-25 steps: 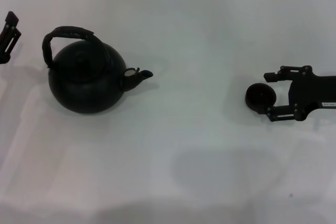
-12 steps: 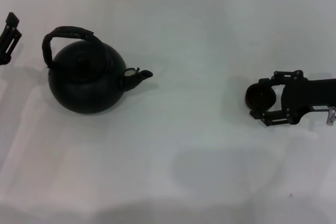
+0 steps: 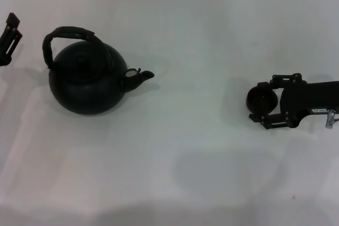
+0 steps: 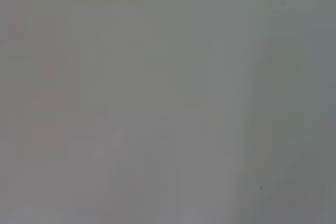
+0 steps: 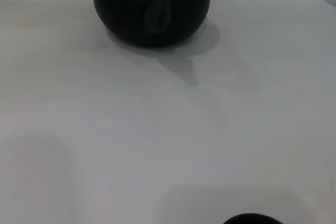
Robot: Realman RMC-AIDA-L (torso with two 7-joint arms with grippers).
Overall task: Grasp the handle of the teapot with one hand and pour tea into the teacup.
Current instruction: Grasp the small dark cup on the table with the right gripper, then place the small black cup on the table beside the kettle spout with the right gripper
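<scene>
The matte-black teapot (image 3: 87, 80) stands at the table's left, its stubby spout (image 3: 142, 76) pointing right and its arched wrapped handle (image 3: 69, 33) upright. It also shows in the right wrist view (image 5: 152, 3), spout toward the camera. The small dark teacup (image 3: 261, 99) stands at the right; its rim just shows in the right wrist view (image 5: 252, 219). My right gripper (image 3: 259, 103) reaches in from the right, with its open fingers on either side of the teacup. My left gripper (image 3: 9, 38) is parked at the far left edge, left of the teapot.
The white table (image 3: 190, 35) runs between teapot and teacup with nothing else on it. The left wrist view shows only a plain grey surface.
My right gripper has slid left around the teacup and its fingers are still open. The teacup, the teapot and the left arm have not moved.
</scene>
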